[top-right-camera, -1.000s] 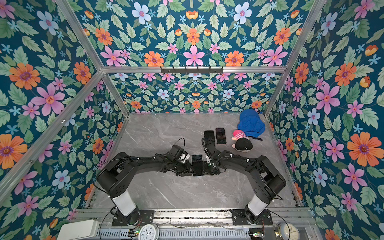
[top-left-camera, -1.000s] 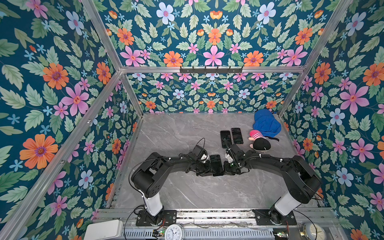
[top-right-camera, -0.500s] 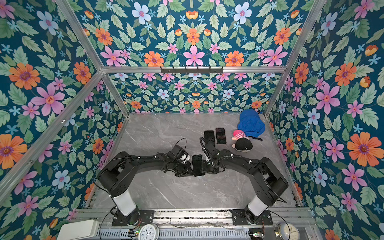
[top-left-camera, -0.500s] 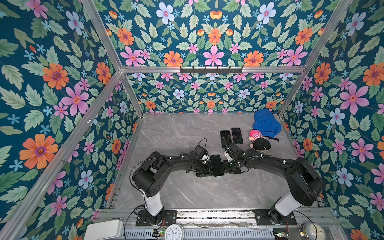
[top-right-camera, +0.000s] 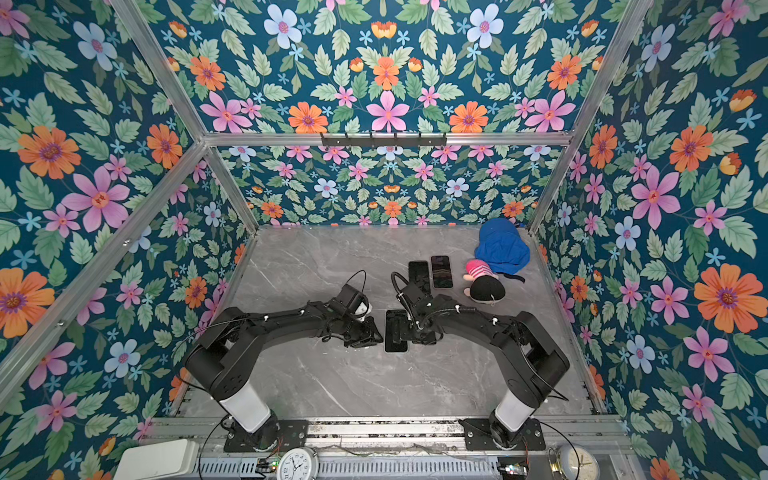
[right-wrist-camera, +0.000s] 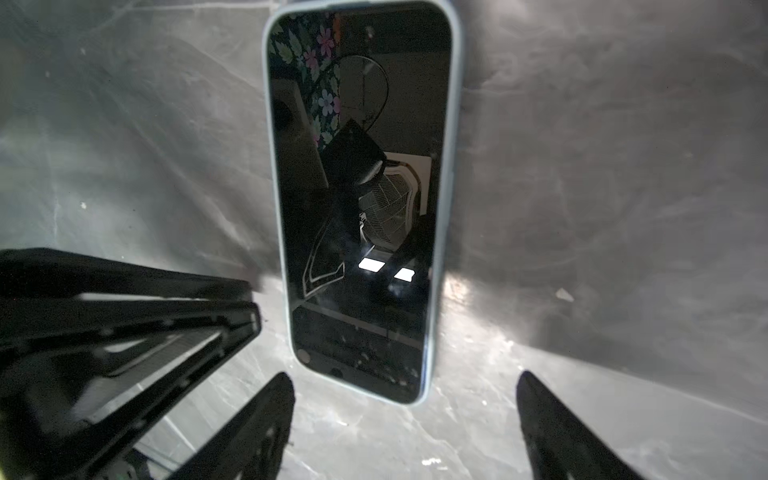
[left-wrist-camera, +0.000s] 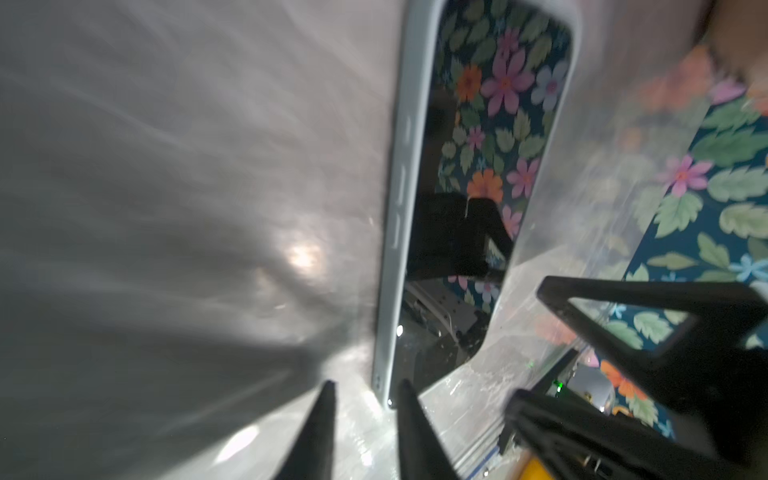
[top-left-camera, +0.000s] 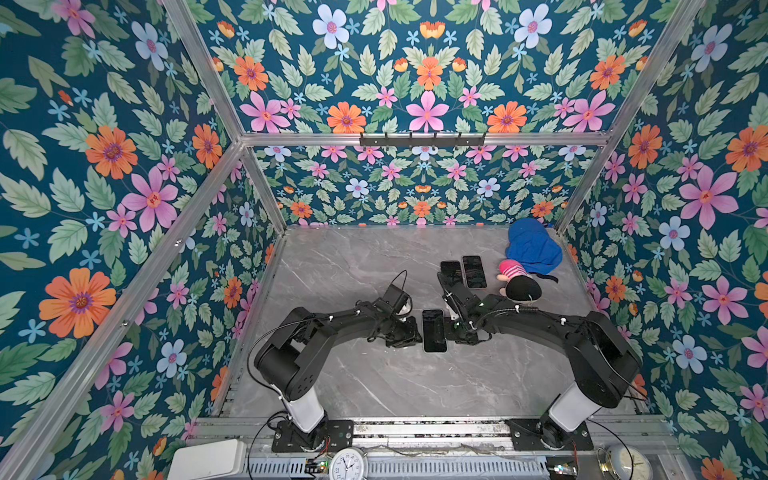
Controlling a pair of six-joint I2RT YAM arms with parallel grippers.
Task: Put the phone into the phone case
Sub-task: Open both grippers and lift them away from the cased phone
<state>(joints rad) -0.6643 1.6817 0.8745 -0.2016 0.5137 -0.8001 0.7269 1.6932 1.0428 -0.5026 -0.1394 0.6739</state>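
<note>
Phone looks seated in its case, tools off it.
The phone (top-left-camera: 434, 331) lies face up mid-bench (top-left-camera: 374, 386) on grey marble, a pale phone case (left-wrist-camera: 402, 174) rimming it, so I judge the fitting all but done. The left tool (left-wrist-camera: 365, 399), at its 9 o'clock, is slightly parted; the right tool (right-wrist-camera: 405, 386), at 3 o'clock, gapes wide. Neither grips. Next: press any proud corner. Spare phones (top-left-camera: 473, 271) and a plush doll (top-left-camera: 521, 284) sit toward 1 o'clock, inside floral walls (top-left-camera: 424, 112).
</note>
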